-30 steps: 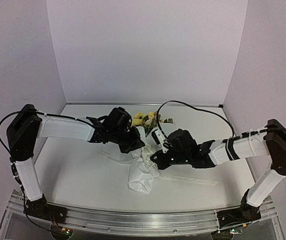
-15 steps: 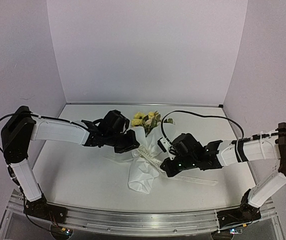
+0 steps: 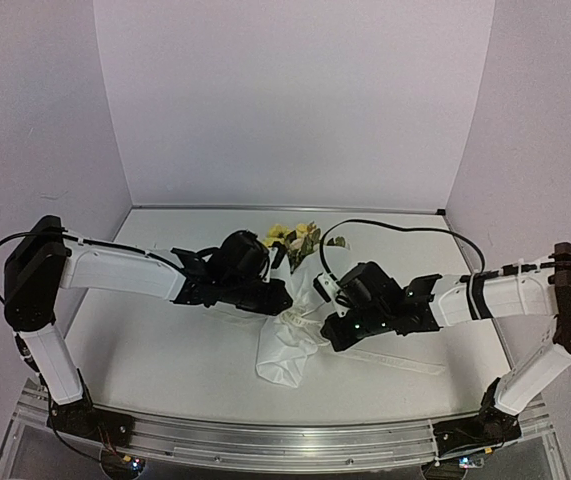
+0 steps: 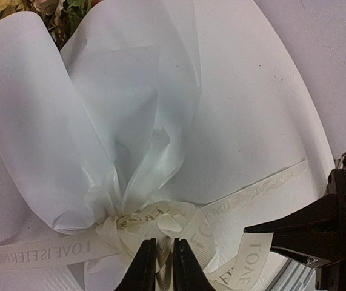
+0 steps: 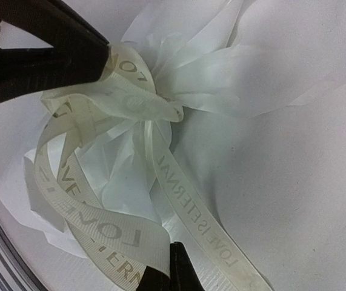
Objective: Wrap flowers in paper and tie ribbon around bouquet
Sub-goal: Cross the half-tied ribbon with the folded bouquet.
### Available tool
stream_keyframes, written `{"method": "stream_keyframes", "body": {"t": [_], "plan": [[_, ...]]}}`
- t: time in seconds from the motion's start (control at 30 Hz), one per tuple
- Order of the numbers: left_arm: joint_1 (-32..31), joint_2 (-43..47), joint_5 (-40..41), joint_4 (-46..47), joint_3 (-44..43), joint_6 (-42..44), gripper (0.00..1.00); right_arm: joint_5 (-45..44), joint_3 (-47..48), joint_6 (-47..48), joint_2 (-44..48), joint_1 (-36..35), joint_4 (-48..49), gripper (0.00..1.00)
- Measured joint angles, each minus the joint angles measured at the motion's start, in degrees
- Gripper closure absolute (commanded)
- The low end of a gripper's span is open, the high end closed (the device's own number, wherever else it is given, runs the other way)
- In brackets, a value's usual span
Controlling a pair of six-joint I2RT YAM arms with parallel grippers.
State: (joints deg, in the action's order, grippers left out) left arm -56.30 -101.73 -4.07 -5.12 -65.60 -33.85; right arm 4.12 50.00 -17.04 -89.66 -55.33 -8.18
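The bouquet lies on the table as a cone of white paper (image 3: pixel 283 358), with the yellow flowers (image 3: pixel 293 236) at its far end. A cream ribbon (image 4: pixel 39 253) printed with dark letters is knotted around the paper's (image 4: pixel 100 109) gathered neck. My left gripper (image 3: pixel 279 297) is at the knot, its jaws (image 4: pixel 160 267) a narrow gap apart with a ribbon strand showing between them. My right gripper (image 3: pixel 331 326) sits just right of the neck, shut (image 5: pixel 171 273) on a ribbon loop (image 5: pixel 100 233). A loose tail (image 3: pixel 397 360) trails to the right.
The white table (image 3: pixel 155 340) is ringed by pale lilac walls. A metal rail (image 3: pixel 265 440) runs along the near edge. The right arm's black cable (image 3: pixel 395 228) arcs over the table behind the bouquet. The two grippers are close together over the bouquet's neck.
My left gripper has swung back right to the bouquet's neck and its jaws have eased slightly apart. The right gripper has hardly moved since half a second ago.
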Motion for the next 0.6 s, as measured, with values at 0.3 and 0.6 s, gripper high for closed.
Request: {"method": "stream_keyframes", "body": {"t": [0.3, 0.6], "plan": [[0.6, -0.9, 1.3, 1.7, 0.0, -2.3, 0.87, 0.0, 0.0, -0.4, 0.0, 0.0, -0.3, 1.00], [1.7, -2.2, 1.7, 2.3, 0.0, -5.2, 0.98, 0.3, 0.7, -1.2, -2.4, 0.0, -1.7, 1.00]]}}
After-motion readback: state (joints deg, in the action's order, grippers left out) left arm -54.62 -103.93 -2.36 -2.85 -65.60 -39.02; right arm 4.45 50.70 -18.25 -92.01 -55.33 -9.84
